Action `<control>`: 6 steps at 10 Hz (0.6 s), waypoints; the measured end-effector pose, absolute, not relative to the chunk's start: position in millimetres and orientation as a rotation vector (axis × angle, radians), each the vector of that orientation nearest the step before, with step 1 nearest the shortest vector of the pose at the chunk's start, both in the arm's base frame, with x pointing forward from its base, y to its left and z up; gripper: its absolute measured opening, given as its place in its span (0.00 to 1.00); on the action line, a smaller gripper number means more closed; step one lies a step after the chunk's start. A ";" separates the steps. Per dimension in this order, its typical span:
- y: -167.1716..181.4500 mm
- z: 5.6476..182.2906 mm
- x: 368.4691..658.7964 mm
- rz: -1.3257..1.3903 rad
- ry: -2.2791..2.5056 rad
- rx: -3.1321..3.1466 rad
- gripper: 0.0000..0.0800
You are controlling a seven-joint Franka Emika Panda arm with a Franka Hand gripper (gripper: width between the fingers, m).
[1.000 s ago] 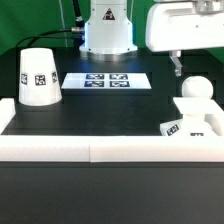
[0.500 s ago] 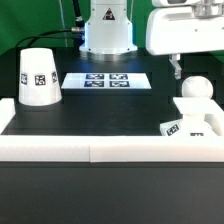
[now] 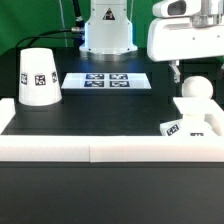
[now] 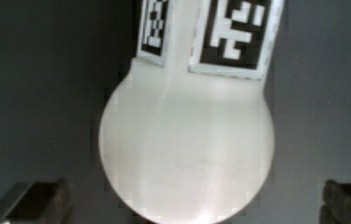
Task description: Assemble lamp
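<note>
My hand (image 4: 186, 200) hovers open above the bulb (image 3: 195, 88); in the wrist view my two fingertips (image 4: 30, 196) stand wide apart on either side of that round white ball, touching nothing; the bulb lies on its side on the worktop behind the flat square base (image 3: 196, 116); the black-and-white tags in the wrist view are on the bulb's own neck; base and bulb are not joined; base and bulb are at the exterior view's right, close to the white rim (image 3: 100, 148) that edges the front of the black worktop (image 3: 100, 112); the shade (image 3: 38, 75) stands upright on its wide end at the exterior view's left, well apart from them, a tag on its side; the marker board (image 3: 107, 80) lies flat between the shade and my hand, towards the back.
</note>
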State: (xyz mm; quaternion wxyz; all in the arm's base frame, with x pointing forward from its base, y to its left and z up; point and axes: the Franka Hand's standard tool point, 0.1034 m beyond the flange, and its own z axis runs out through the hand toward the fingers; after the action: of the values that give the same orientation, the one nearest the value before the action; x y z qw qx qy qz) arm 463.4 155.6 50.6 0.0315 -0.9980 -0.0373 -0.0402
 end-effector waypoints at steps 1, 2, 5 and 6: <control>154.3 49.6 461.3 -0.064 -0.120 -3.084 0.87; 151.7 50.1 459.5 0.068 -0.139 -3.100 0.87; 154.3 52.0 466.6 0.334 -0.158 -3.109 0.87; 153.8 52.8 465.0 0.473 -0.170 -3.104 0.87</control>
State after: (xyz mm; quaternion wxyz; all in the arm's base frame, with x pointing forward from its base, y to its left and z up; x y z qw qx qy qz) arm 465.0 153.8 52.8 -0.0012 -0.9871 -0.0540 0.1506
